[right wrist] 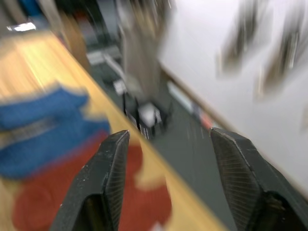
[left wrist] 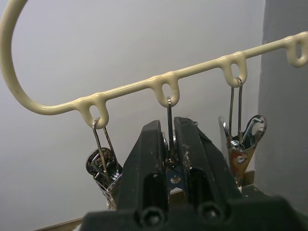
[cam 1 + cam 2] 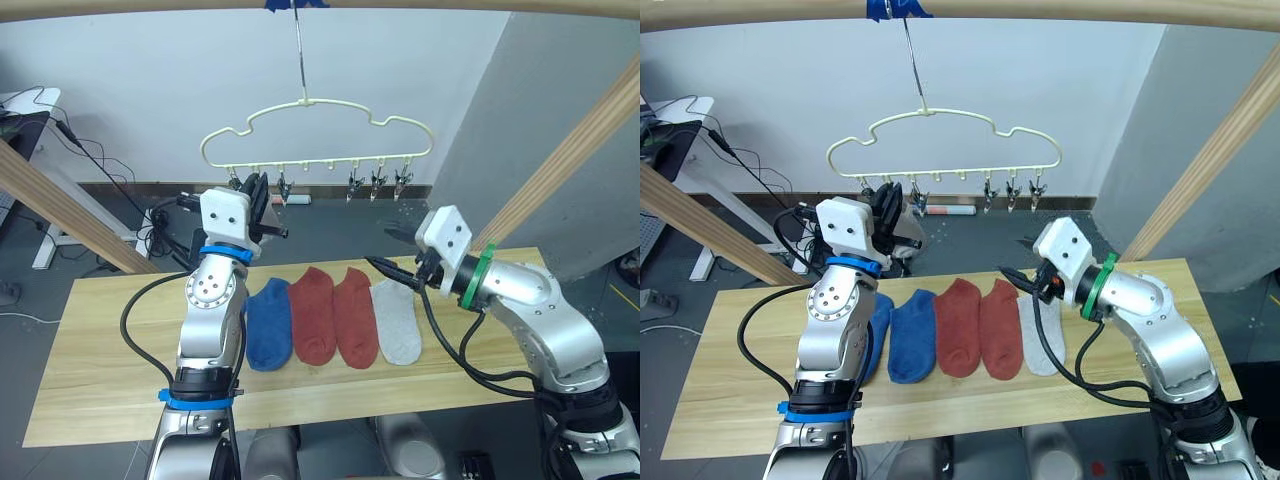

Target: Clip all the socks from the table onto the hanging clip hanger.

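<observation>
The table's (image 3: pixel 100 340) near edge runs across the bottom, with bare plank along it and wide open wood at the left and right ends. Five socks lie in a row mid-table, toes toward the near edge: two blue (image 3: pixel 912 335) (image 3: pixel 880 325), the leftmost partly hidden behind the left arm, then two red (image 3: pixel 313 315) (image 3: pixel 355 318), then one grey (image 3: pixel 397 320). Neighbours touch or slightly overlap. The row starts just short of the far edge.

The hanger (image 2: pixel 130 87) hangs by its hook from the top pole (image 3: pixel 450 5), above and beyond the far edge. Six clips can be made out, three at its left end and three (image 3: pixel 378 182) at its right, with empty loops between. Sloping poles (image 3: pixel 570 150) flank the space on both sides.

The left end effector (image 2: pixel 166 122) is raised to the hanger's left end, well above the socks, its fingers closed on the second clip (image 2: pixel 169 144) from the left. The right end effector (image 3: pixel 1018 258) hovers over the far edge well above the grey sock and the neighbouring red one, fingers apart and holding nothing.
</observation>
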Available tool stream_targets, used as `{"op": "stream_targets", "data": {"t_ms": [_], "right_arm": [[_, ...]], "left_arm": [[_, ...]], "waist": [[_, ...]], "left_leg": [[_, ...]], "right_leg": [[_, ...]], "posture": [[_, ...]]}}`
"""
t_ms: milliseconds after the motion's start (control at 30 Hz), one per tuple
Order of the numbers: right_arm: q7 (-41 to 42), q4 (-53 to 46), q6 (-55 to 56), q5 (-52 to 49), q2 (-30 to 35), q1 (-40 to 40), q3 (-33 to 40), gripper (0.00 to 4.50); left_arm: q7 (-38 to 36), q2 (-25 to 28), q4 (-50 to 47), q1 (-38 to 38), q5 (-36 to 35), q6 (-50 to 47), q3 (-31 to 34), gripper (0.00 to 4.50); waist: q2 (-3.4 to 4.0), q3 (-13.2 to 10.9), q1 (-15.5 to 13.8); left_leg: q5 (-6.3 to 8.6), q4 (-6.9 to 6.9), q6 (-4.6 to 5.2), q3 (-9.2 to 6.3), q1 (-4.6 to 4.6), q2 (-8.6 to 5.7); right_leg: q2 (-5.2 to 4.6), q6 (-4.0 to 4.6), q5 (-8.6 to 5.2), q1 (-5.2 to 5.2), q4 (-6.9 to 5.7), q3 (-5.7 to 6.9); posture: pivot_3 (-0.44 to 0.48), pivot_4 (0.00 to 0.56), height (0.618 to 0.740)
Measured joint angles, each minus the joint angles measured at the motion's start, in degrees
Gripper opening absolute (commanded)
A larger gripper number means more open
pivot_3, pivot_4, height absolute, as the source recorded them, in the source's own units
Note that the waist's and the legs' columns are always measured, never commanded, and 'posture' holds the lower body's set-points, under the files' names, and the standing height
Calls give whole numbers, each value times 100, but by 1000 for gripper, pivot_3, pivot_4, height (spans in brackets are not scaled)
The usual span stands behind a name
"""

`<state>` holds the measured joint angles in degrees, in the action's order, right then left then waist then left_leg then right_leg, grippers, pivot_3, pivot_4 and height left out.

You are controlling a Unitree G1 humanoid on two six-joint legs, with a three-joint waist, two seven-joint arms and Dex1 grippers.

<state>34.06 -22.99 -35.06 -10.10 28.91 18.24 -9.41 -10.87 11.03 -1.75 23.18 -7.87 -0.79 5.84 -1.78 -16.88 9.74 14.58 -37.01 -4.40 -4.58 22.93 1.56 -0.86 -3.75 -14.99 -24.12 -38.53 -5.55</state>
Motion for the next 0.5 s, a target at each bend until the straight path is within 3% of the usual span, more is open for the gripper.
{"op": "stream_targets", "data": {"t_ms": [67, 100, 500], "right_arm": [[-270, 347, 14, 255, -61, -157, -79, 4373], [-398, 517, 66, 380, -125, -215, -116, 4492], [-1278, 2854, 998, 1112, -1116, -134, -358, 4500]], "left_arm": [[-68, 34, -8, -13, -2, -8, -12, 41], [-112, 47, -17, -29, -5, -17, -29, 41], [-358, 158, -66, -53, -94, -163, -49, 41]], "waist": [[0, 0, 7], [0, 0, 10], [1, 1, 10]], "left_leg": [[0, 0, 0, 2, -2, 1], [0, 1, 0, 1, -2, 1], [0, 0, 0, 2, -6, 2]], "right_leg": [[0, 0, 0, 0, -1, -2], [1, 0, 0, -1, -2, -1], [2, 0, 0, 1, -5, -3]], "posture": [[-259, 297, 740], [-256, 296, 740], [-224, 280, 740]]}}
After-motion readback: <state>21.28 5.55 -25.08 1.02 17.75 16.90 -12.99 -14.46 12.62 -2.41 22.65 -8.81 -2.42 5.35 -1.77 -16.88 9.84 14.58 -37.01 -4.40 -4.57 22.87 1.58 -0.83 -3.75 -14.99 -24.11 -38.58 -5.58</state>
